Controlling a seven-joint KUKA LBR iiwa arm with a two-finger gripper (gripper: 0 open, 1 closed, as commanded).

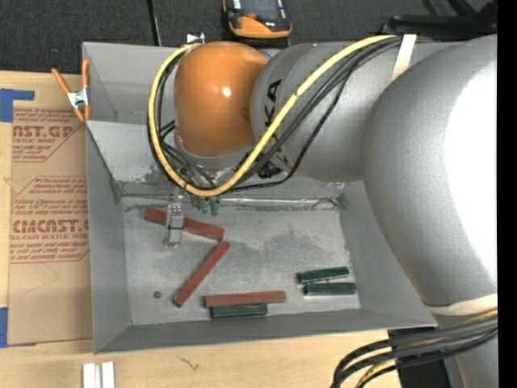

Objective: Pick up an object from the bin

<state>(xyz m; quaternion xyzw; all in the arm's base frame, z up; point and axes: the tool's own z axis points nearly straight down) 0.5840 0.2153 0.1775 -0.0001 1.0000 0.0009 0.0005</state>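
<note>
So, gripper (174,231): low over the bin's back-left floor, hanging under the orange cover (214,99) of the wrist, right on top of a red-brown stick.
Gripper state: can't tell from this angle whether it is apart, together or clamped on anything.
Nearest thing: red-brown flat stick (206,231), lying flat on the floor near the back wall; the gripper crosses its middle, so one end shows to the left and the longer part to the right.
Stick axis: long axis runs left to right with a shallow tilt, the left end nearer the back wall and the right end nearer the front.
Second stick: diagonal red-brown stick (202,273), just in front of the first; its upper end points toward the first stick's right end and its lower end toward the front-left corner.
Front pair: horizontal red-brown stick (245,298) with a dark green stick (238,311) right alongside it, both parallel to the front wall.
Right pair: two dark green sticks (327,282), side by side and roughly horizontal, well apart from the gripper.
Bin (109,241): grey metal with sloped walls.
Arm: comes in from the right, with a yellow cable (323,63) looped round the wrist.
</note>
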